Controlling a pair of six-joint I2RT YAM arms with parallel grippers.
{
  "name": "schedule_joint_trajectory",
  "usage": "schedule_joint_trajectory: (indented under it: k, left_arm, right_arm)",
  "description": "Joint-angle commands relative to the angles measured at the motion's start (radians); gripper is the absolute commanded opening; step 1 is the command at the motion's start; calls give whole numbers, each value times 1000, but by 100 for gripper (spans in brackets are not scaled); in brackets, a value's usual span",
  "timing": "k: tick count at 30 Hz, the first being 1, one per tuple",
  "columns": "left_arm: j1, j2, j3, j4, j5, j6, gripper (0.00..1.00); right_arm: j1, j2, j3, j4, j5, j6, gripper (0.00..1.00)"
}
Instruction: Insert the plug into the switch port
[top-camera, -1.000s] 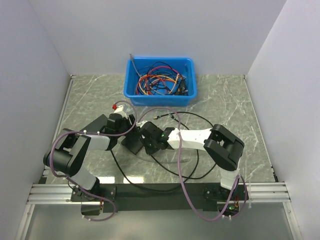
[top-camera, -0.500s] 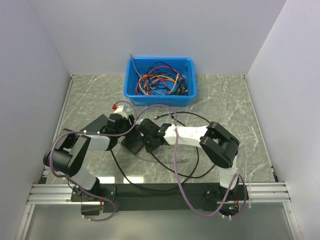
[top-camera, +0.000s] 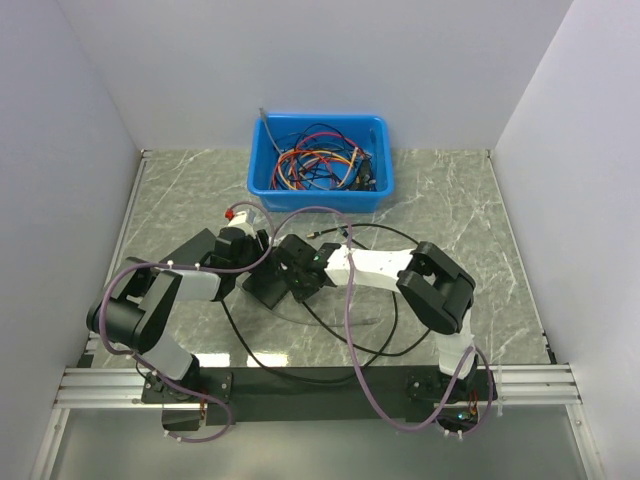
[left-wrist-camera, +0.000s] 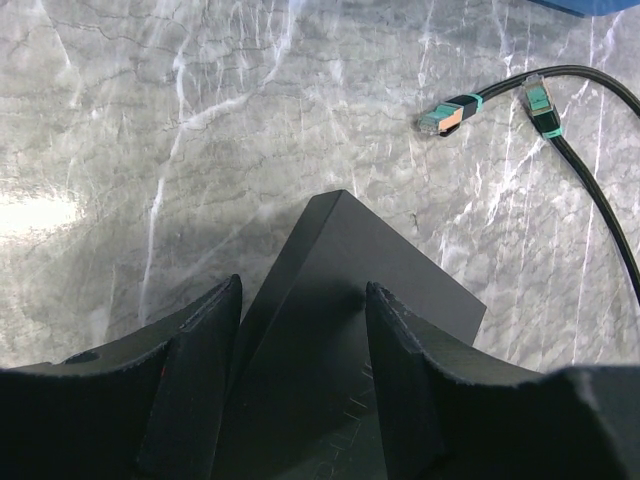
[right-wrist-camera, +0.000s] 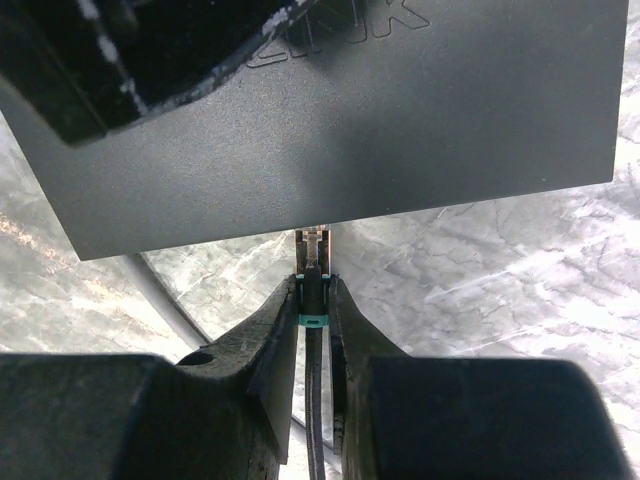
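Right claw, pinched on plug, has advanced to switch edge. Insertion looks close. Left claw half-open, straddling switch.

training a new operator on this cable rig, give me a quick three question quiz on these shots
1. True or false: the right arm's jaws are empty.
2. What do the left arm's jaws straddle? A) a screwdriver B) the black network switch C) a mug
3. Fill in: in the left wrist view, ___ loose Ethernet plugs lie on the table beyond the network switch.
Key: 1 false, they pinch an Ethernet plug; 2 B; 3 two.
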Motion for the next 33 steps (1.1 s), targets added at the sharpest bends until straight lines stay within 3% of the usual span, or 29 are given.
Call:
schedule_joint_trajectory:
  k: [1, 23, 33]
  left_arm:
    - [-10, -16, 0, 7, 3, 16, 58]
    - [-20, 12, 14, 3, -3, 16, 57]
    - [-20, 12, 14, 3, -3, 15, 57]
  right_arm:
    - [-13, 19, 48, -14, 29, -22, 0]
    - [-3, -10, 80, -6, -49, -2, 0]
    - [5, -19, 91, 0, 4, 11, 0]
